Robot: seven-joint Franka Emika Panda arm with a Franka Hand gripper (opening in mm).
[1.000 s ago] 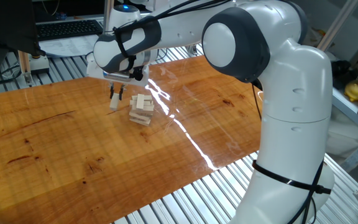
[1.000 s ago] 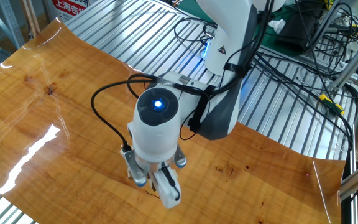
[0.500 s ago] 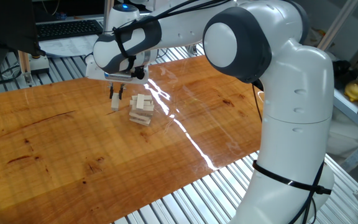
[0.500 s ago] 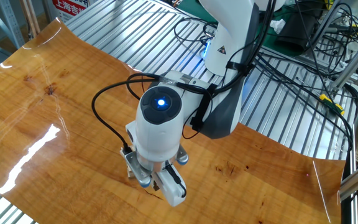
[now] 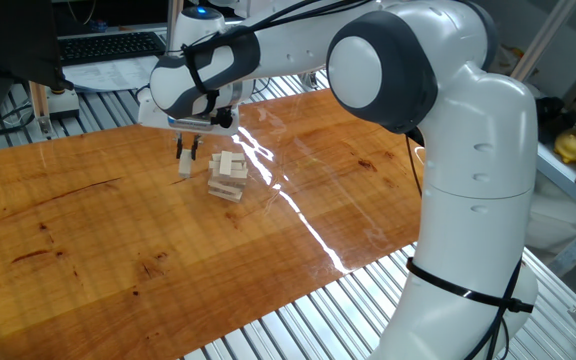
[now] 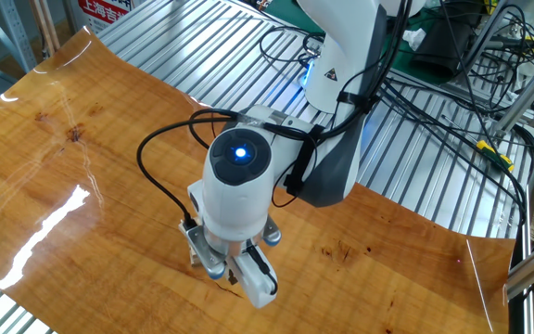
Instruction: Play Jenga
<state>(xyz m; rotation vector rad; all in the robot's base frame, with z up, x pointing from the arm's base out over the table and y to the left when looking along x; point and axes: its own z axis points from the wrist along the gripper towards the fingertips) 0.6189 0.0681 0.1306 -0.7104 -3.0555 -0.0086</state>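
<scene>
Nearest, the arm's thick white base column stands smooth and glossy, rounded at every joint, with a dark disc on its shoulder and a thin black cable looped around its lower body. Under it runs ribbed metal slatting, silvery and corrugated. On that lies the table top, a sheet of orange-brown wood with dark grain streaks and a shiny coat that throws back a long white glare.

Further in sits the Jenga tower: a short stack of pale, bare wooden blocks, each a plain rectangular bar, layers laid crosswise, the top ones a little askew. It stands on the wood near the far edge, just beside the gripper.

The gripper hangs from the white wrist, its two dark fingers pointing down with a pale wooden block pinched between them, held upright just above the table, apart from the tower. From the other side the wrist, with its blue light, hides the fingers and the tower.

Beyond, a black keyboard sits on the slats.
</scene>
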